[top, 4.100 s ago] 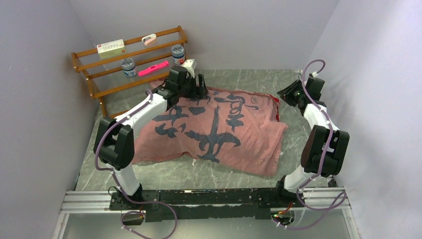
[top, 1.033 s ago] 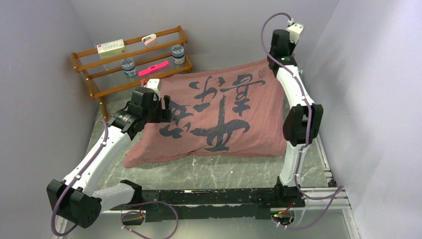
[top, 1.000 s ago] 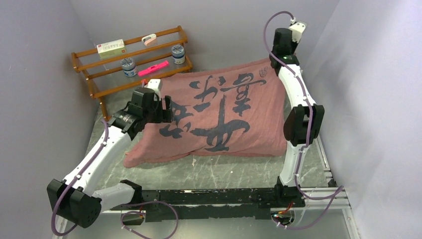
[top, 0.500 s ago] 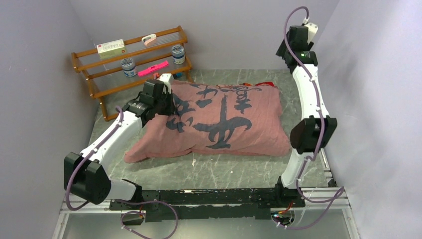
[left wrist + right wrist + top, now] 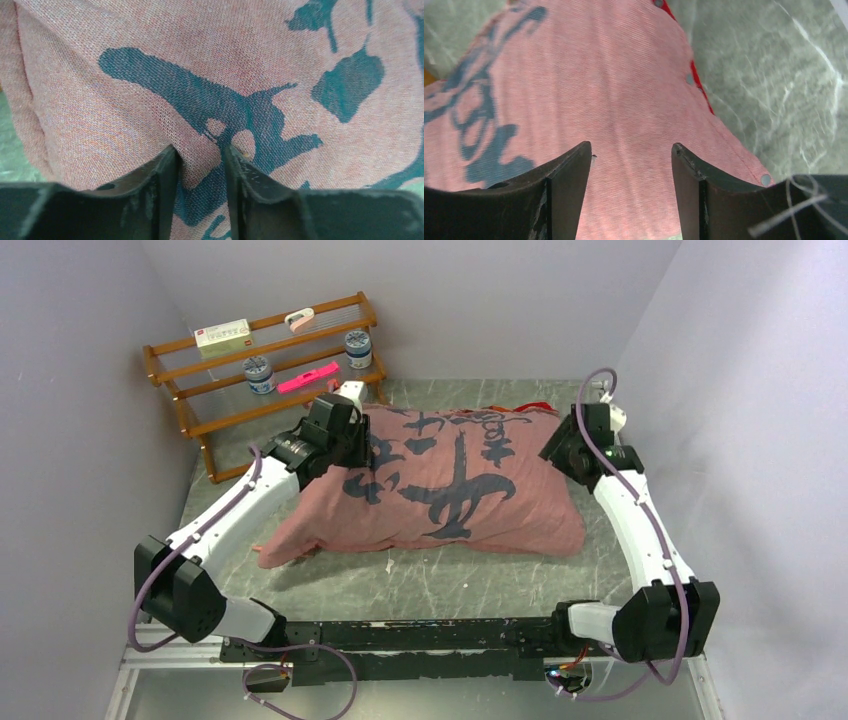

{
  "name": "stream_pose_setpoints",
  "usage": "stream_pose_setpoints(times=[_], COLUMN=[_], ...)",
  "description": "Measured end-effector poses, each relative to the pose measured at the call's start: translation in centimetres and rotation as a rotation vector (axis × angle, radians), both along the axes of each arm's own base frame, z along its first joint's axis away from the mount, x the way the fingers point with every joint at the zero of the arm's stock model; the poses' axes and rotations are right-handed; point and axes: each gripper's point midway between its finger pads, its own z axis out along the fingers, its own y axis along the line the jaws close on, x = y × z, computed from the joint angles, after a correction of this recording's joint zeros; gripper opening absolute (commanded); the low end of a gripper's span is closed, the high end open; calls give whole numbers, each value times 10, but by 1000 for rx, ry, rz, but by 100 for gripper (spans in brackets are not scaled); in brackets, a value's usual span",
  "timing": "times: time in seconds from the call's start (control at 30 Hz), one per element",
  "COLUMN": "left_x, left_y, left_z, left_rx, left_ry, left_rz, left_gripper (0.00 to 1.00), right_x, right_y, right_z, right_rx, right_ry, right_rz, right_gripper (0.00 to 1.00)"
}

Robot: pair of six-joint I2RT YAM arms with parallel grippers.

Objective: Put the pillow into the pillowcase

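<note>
**Tuck the Open End Shut**

The left arm [image 5: 240, 505] reaches to the far left corner of the pillowcase [image 5: 450, 490]. Its jaws sit on the pink cloth with only a small gap, and cloth shows in that gap. I cannot tell if they pinch it or just press on it.

The pillowcase lies in the middle of the tabletop [image 5: 450, 585], closer to the far edge. It looks fat and full. No white pillow shows, so I think the pillow is inside.

The right arm [image 5: 640, 520] is at the far right corner of the case. Its jaws are wide apart above the cloth and hold nothing. Beside them runs the open edge, with red lining [image 5: 702, 92] and little snaps [image 5: 689, 78].

To do this well, the right jaws should grab only that edge, not the pillow under it. They should pull gently while the left jaws hold their corner down.
</note>
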Motion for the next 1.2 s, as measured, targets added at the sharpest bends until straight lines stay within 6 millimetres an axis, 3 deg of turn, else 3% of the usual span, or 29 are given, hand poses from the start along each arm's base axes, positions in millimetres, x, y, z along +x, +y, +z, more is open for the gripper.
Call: stream_pose_setpoints(times=[0.1, 0.2, 0.23, 0.3, 0.47, 0.5, 0.53, 0.63, 0.77, 1.0, 1.1, 1.2], left_x=[-6, -8, -9, -8, -16, -18, -20, -21, -18, -10, -10, -13], left_y=[8, 12, 13, 13, 19, 22, 26, 35, 44, 61, 69, 62], left_z=[-15, -15, -12, -4, 16, 18, 19, 22, 22, 7, -7, -18], left_rx=[40, 67, 74, 78, 81, 82, 81, 66, 62, 46, 32, 18], left_ry=[39, 44, 42, 23, -15, -15, -15, -12, -11, 33, 72, 109], left_rz=[16, 16, 15, 8, -1, 3, 8, 20, 40, 77, 84, 36], left_gripper=[65, 73, 75, 76, 83, 94, 96, 97, 97, 97, 97, 97], right_x=[-14, -20, -20, -17, -10, -10, -11, -15, -19, -22, -27, -27], right_y=[-6, -9, -9, -8, -26, -34, -42, -65, -74, -85, -103, -110], right_z=[-24, -50, -54, -61, -73, -76, -77, -75, -61, -32, -24, -25], right_rx=[-5, -6, -7, -5, -63, -74, -82, -92, -110, -155, -211, -221], right_ry=[35, 64, 67, 58, 79, 87, 89, 71, 21, -40, -55, -61], right_rz=[-46, -68, -68, -69, -138, -164, -192, -267, -298, -344, -411, -431], right_gripper=[55, 41, 33, 1, 0, 0, 0, 0, 0, 0, 0, 0])
